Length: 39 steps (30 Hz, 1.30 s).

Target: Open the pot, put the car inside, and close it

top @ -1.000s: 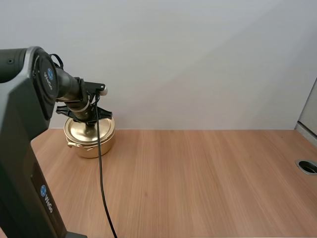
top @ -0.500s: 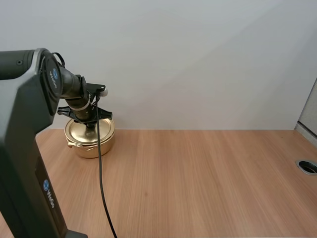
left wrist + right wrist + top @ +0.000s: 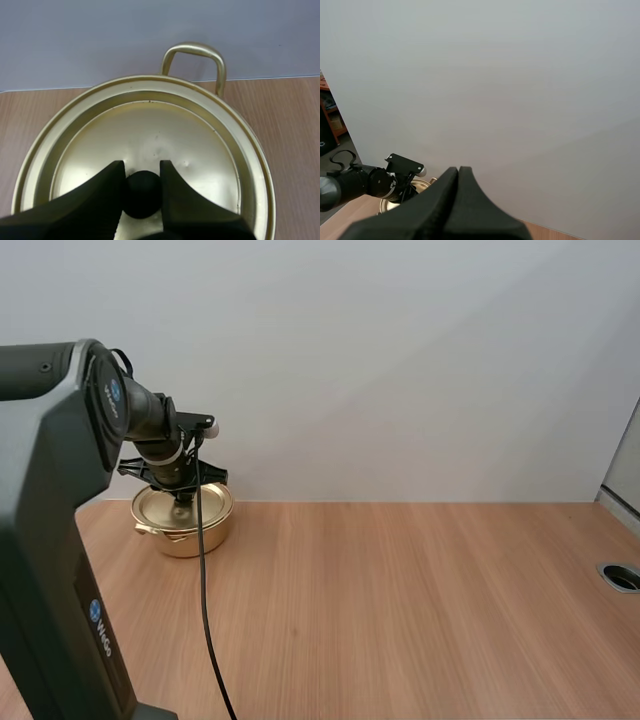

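A gold pot [image 3: 186,536] stands at the far left of the wooden table [image 3: 400,600], close to the wall, with its gold lid [image 3: 158,508] seated on it. My left gripper [image 3: 181,498] reaches down onto the lid's middle. In the left wrist view its two black fingers [image 3: 107,190] pinch the lid's round black knob [image 3: 143,196] between them, with the lid [image 3: 150,125] flat inside the pot's rim [image 3: 252,150]. A loop handle [image 3: 195,50] sticks out on the wall side. My right gripper [image 3: 456,174] is raised facing the wall, fingers together as one dark wedge.
The pale wall rises right behind the pot. A round cable hole [image 3: 622,576] is set in the table at its right edge, beside a grey cabinet [image 3: 625,465]. Bare wood stretches from the pot across to the right.
My left gripper has sunk slightly onto the lid, and the lid now looks flatter on the pot. The pot stays in its place.
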### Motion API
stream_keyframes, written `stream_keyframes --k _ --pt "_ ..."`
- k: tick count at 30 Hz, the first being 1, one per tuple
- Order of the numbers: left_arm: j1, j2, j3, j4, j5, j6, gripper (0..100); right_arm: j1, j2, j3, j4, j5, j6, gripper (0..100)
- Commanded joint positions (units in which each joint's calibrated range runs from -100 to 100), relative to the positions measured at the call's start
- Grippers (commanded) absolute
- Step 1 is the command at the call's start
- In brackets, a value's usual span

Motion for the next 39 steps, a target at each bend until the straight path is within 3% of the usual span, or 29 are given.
stream_keyframes --k 1,7,9,11,17,20,30,34,39 --pt "0.04 0.1 -0.1 -0.1 0.0 0.0 0 0.0 0.0 0.0 0.1 0.0 0.0 0" --pt "0.04 0.1 -0.1 -0.3 0.0 0.0 0 0.0 0.0 0.0 0.1 0.0 0.0 0" --pt "0.04 0.1 -0.1 -0.4 0.4 0.0 5 0.0 0.0 0.0 0.2 0.0 0.0 0" --pt "0.04 0.1 -0.1 -0.4 0.5 0.1 17 0.0 0.0 0.0 0.6 0.0 0.0 0" --pt "-0.46 0.1 -0.1 -0.4 0.7 5.4 75 0.0 0.0 0.0 1.4 0.0 0.0 0" --pt "-1.26 0.1 -0.1 -0.4 1.1 6.2 98 0.0 0.0 0.0 1.4 0.0 0.0 0" --pt "-2.62 0.1 -0.1 -0.1 0.8 6.1 99 0.0 0.0 0.0 1.2 0.0 -0.8 0" --pt "-2.62 0.0 -0.1 7.5 -0.2 6.1 99 0.0 0.0 0.0 1.2 0.0 -0.8 0" --pt "-2.47 0.0 -0.1 8.3 -0.8 5.9 99 0.0 0.0 0.0 1.2 0.0 -0.8 0"
